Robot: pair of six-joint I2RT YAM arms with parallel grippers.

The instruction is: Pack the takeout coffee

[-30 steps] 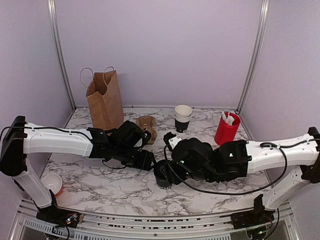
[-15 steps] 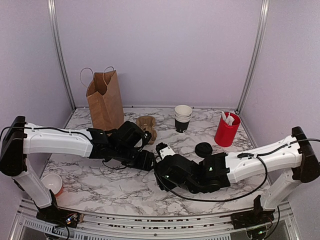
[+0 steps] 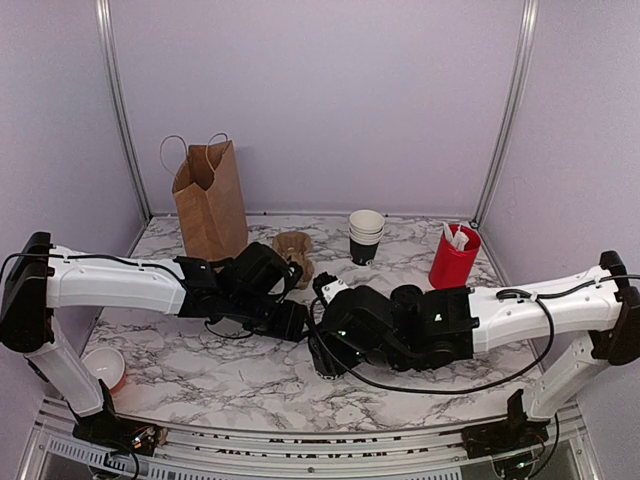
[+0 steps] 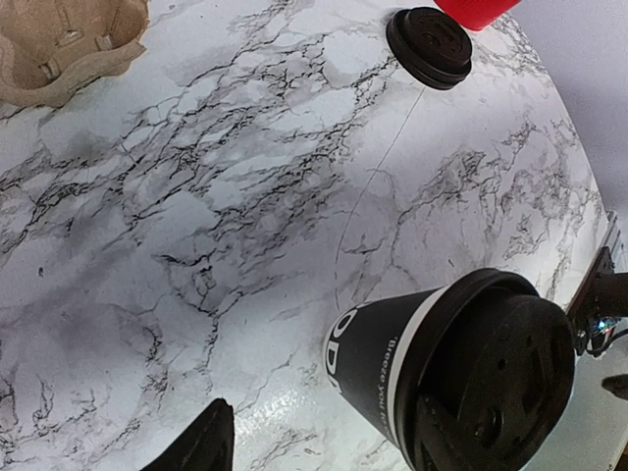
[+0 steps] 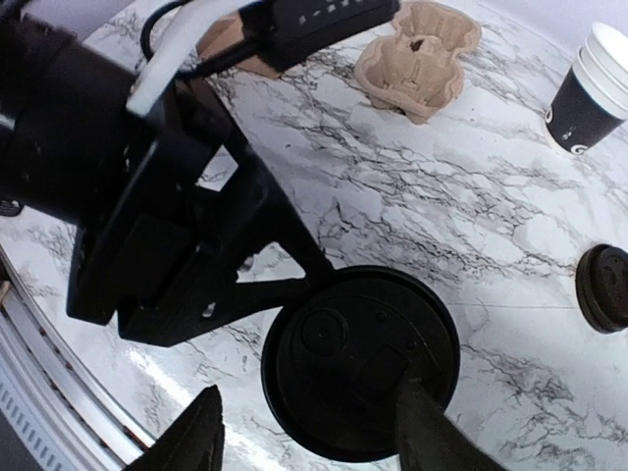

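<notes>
- Black-lidded and upright, the takeout coffee (image 5: 358, 368) stands on the marble table (image 3: 200, 370) near the front centre, right between my two arms.
- Over the last second my right gripper (image 5: 312, 430) has shifted onto it. Earlier the cup was already largely hidden in the overhead view; now the wrist still covers most of it.
- Its fingers hang parted either side of the lid, with bare marble between one of them and the rim, so nothing is clamped yet.
- Meanwhile my left gripper (image 3: 298, 325) has not moved. Its fingers reach the cup's side, but I cannot tell whether they pinch it or merely brace it.
- Off to the right, the loose lid (image 5: 603, 287) lies well apart.
- My read: the lid is still being pressed onto the cup. The cardboard carrier (image 5: 417, 49) sits near and the paper bag (image 3: 212, 200) is well apart at the back left — the cup is in neither.
</notes>
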